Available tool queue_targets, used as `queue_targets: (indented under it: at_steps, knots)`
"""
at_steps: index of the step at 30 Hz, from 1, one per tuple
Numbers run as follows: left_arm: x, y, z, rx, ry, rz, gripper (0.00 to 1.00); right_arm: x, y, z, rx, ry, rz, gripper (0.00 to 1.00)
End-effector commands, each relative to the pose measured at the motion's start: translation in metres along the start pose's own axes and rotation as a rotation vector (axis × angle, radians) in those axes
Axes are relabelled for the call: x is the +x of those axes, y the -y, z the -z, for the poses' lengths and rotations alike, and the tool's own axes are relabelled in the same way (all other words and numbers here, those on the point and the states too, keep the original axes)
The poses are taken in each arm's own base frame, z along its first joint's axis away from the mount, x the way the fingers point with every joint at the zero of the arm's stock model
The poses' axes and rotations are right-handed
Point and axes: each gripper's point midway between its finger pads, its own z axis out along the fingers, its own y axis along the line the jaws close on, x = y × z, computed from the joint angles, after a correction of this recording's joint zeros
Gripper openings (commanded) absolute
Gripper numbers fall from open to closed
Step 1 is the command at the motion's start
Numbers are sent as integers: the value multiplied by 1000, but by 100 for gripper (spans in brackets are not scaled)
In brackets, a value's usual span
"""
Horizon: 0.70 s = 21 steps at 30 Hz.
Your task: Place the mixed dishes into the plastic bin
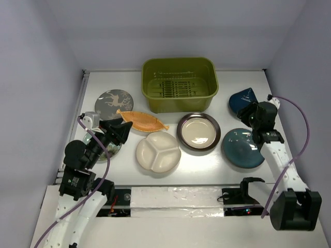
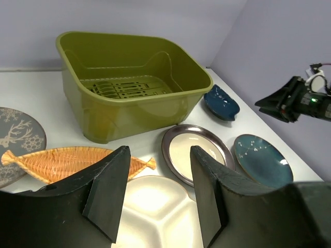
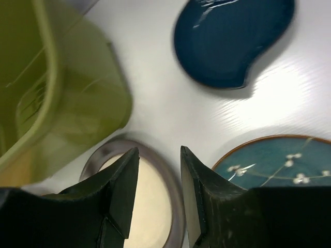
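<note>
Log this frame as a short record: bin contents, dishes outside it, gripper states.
bin: olive-green plastic tub, nothing in it
outside bin: grey deer plate, orange leaf-shaped dish, cream three-compartment plate, brown-rimmed cream plate, teal round plate, dark blue triangular dish
partly hidden: greenish plate
left gripper: open, holding nothing
right gripper: open, holding nothing

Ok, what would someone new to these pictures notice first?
The empty olive bin at the back of the table. In front of it lies a spread of mismatched plates, the orange leaf plate at left and the teal plate at right standing out. The left gripper and right gripper hang open at either side, holding nothing.
</note>
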Motion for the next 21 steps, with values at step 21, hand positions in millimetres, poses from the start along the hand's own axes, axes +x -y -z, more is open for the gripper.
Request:
queue_targets:
  at_steps: [21]
  knots:
    - [-28,30,31,86,122,-19,49,-19,106,-121,265,-150,-234,53]
